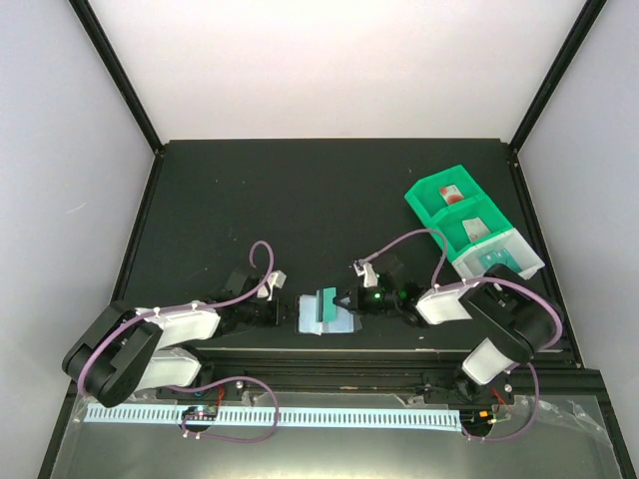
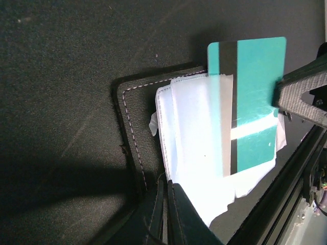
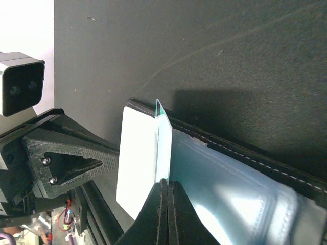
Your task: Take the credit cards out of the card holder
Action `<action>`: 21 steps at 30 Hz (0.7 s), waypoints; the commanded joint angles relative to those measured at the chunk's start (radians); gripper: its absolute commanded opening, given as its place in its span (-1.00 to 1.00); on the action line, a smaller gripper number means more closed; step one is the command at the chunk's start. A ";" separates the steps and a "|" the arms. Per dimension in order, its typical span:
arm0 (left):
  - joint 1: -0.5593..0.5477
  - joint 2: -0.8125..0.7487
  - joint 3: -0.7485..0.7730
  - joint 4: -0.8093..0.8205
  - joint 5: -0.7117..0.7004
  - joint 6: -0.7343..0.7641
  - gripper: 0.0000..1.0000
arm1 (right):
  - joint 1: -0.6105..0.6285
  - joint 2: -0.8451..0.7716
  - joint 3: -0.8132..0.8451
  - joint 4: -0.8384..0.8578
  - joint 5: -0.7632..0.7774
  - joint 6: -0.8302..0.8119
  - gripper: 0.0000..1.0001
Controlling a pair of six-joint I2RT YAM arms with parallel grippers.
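Observation:
The card holder (image 1: 312,317) lies open near the table's front edge, black outside and pale blue-grey inside. In the left wrist view the holder (image 2: 134,117) shows its clear sleeves, and a teal-green credit card (image 2: 255,97) with a black stripe sticks halfway out of them to the right. My left gripper (image 2: 167,186) is shut on the holder's near edge. My right gripper (image 3: 167,185) is shut on the teal card (image 3: 163,145), seen edge-on above the holder's pale inside (image 3: 230,194). In the top view the left gripper (image 1: 284,310) and right gripper (image 1: 349,302) flank the holder. No red card shows in the holder.
A green bin tray (image 1: 427,200) with a small red item in it stands at the back right. A clear tray (image 1: 519,261) adjoins it. The table's metal front rail (image 1: 329,351) runs just in front of the holder. The right gripper's finger (image 2: 301,92) shows in the left wrist view.

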 commanded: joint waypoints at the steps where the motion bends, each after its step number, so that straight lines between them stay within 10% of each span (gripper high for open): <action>1: -0.005 -0.010 0.008 -0.023 -0.031 -0.034 -0.90 | -0.017 -0.077 -0.013 -0.118 0.071 -0.078 -0.98; 21: 0.005 -0.343 0.338 -0.410 -0.080 -0.170 0.23 | 0.080 -0.514 0.031 -0.268 0.464 -0.631 -0.98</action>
